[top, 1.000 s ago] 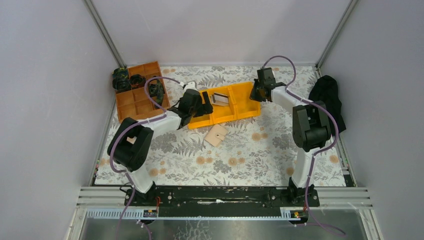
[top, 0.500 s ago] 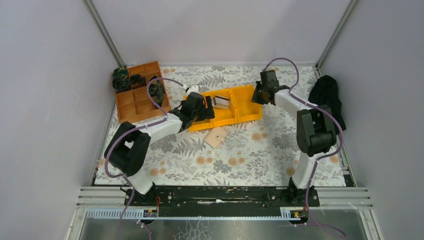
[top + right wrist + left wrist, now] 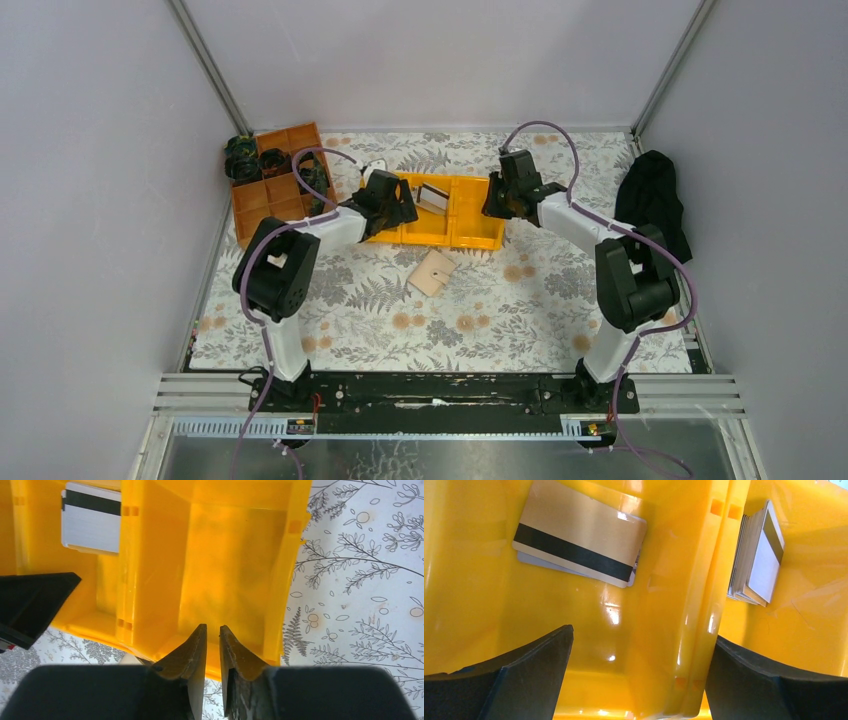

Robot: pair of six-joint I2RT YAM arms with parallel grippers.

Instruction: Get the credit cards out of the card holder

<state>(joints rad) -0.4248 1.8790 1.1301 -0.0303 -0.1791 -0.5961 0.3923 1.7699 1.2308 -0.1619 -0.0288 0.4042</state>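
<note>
Left gripper (image 3: pixel 639 636) wide above yellow bin (image 3: pixel 474 590)

Tan card holder (image 3: pixel 433 271) lies flat on the table (image 3: pixel 520 320); credit cards (image 3: pixel 579 540) sit in 2 yellow bin (image 3: pixel 704 605) compartments.

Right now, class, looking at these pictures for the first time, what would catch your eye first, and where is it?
The bright yellow bin at the far middle of the table stands out, the left gripper wide open at one end, the right gripper at the other. Inside lie a gold, black-striped card and, next compartment, a stack of cards. The tan card holder lies just in front.
</note>
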